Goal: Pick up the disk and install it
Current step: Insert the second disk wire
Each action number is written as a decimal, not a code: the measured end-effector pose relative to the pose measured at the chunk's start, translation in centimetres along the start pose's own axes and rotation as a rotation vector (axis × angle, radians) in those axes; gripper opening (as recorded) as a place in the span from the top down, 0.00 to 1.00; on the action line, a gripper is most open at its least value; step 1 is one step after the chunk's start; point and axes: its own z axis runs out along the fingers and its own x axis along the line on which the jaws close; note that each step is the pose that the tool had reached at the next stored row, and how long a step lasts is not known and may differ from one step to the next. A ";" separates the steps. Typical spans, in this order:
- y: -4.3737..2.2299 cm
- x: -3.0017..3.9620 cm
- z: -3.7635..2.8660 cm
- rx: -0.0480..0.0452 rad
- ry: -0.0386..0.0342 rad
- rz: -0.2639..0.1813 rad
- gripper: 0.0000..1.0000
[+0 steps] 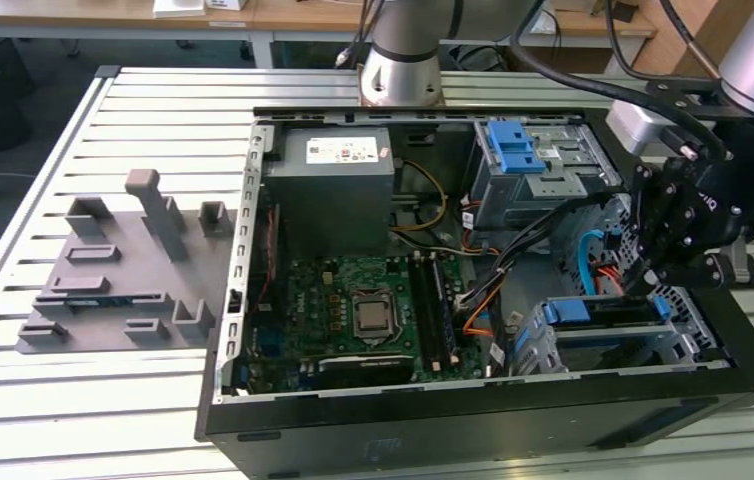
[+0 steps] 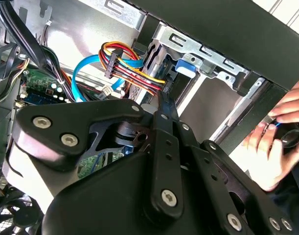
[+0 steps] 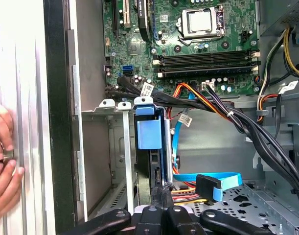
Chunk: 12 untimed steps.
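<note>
Inside the open computer case [image 1: 484,400], lower right of the exterior view: the end effector [image 1: 657,285] is seen lowered over the drive bay [image 1: 617,335].
Disk: the disk [image 3: 150,139], framed in its blue carrier, is seen standing edge-on in the bay's slot, apparently mostly seated.
End effector: the fingers are drawn nearly together, their tips at the disk's edge; whether it is pinched or merely pressed cannot be told.
Risk: the blue data cable [image 3: 208,178] and coloured power wires [image 2: 134,66] lie just beside the bay and could be snagged or trapped by the arm.
Bystander: a hand [image 2: 281,132] is seen on the counter [image 1: 150,150], beside the case.
</note>
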 end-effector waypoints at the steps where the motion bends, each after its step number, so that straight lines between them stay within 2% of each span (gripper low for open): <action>1: 0.00 0.00 0.00 0.0000 0.0000 0.000 0.89; 5: 0.03 0.00 -0.02 0.0000 0.0002 0.000 0.89; 12: 0.77 0.06 -0.10 0.0002 0.0004 0.000 0.89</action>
